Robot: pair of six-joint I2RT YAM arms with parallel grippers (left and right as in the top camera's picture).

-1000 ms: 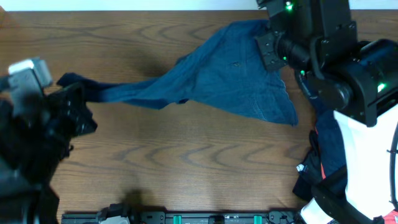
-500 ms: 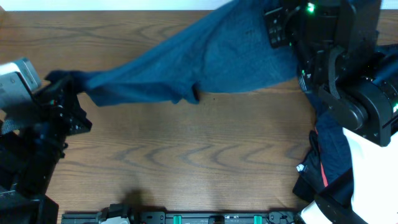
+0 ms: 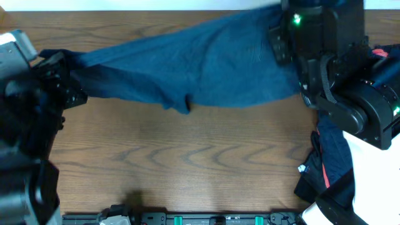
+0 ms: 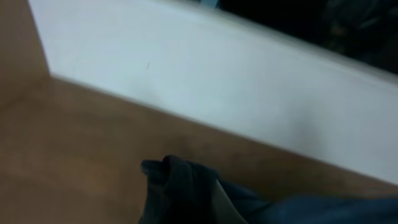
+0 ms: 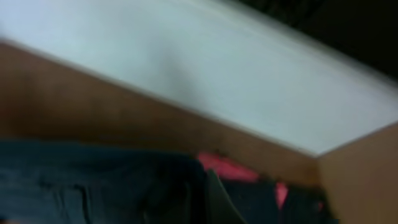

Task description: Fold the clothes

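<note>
My left pincer (image 3: 64, 84) is clamped fully shut on one end of the navy garment (image 3: 200, 65). My right pincer (image 3: 280, 39) is clamped fully shut on the opposite end. The garment runs as a long, wide band between my two pincers. It narrows to a bunched tip at the left one and spreads broad toward the right one. Its lower edge sags about midway between them, and I cannot tell whether that edge touches the desk (image 3: 187, 162).

Through my left wrist camera, all blurred, a dark wad of the cloth (image 4: 183, 190) sits right at my left pincer. The brown desk (image 4: 74, 143) lies under it and a white panel (image 4: 217, 81) stands beyond.

Through my right wrist camera, also blurred, navy cloth (image 5: 93, 180) fills the space at and to one side of my right pincer. A coral-red piece (image 5: 224, 167) lies just past it.

A heap of clothes (image 3: 328, 159), navy with a streak of coral-red, lies on the desk on the near side of my right pincer. It is partly hidden by that arm.
</note>
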